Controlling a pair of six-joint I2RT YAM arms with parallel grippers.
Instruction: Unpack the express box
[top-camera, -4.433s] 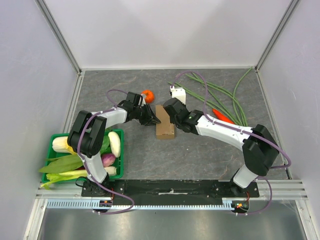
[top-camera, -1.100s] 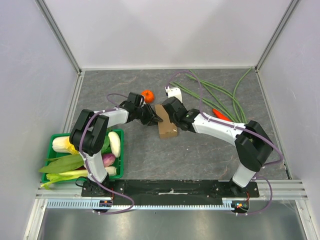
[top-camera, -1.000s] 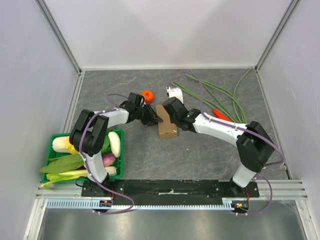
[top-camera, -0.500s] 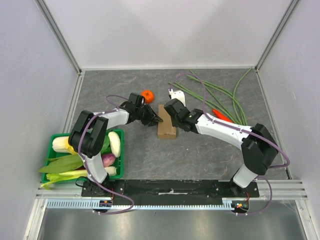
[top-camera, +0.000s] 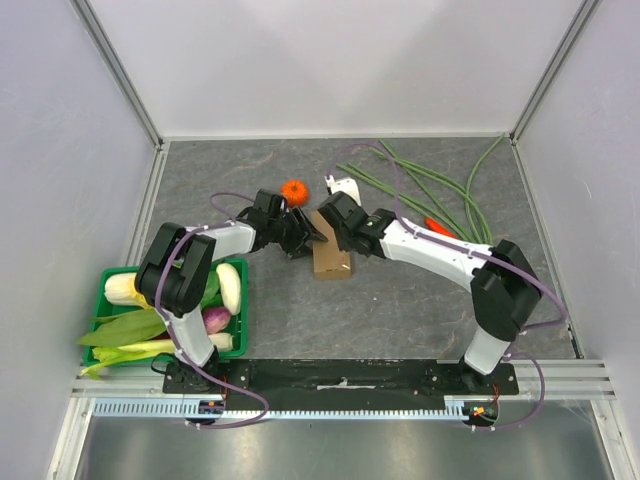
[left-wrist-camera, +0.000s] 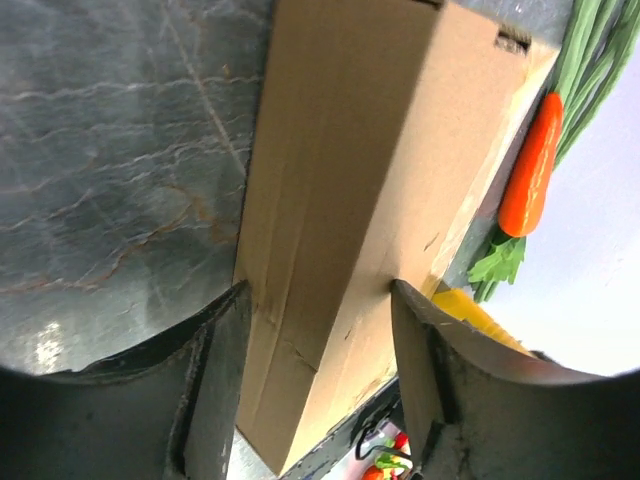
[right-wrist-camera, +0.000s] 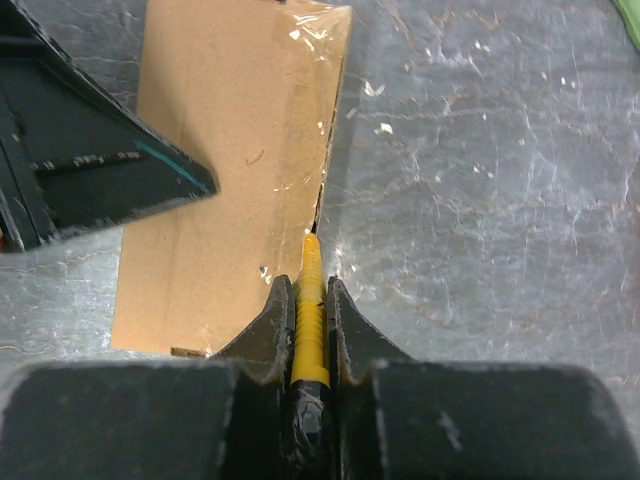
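At the middle of the grey stone-pattern table lies the flat brown cardboard express box, shut and taped. Green plastic vegetable crate sits well left of the box. Left gripper straddles the box, jaws open on either side of it. Right gripper is over the box's right edge, jaws clenched on a yellow ridged tool, tip at the seam. Long green beans and an orange carrot lie right of the box, a small orange tangerine just behind it.

Plain brown express box; grey, white-veined bench; orange tangerine, upper middle; green crate, lower left; yellow tool.
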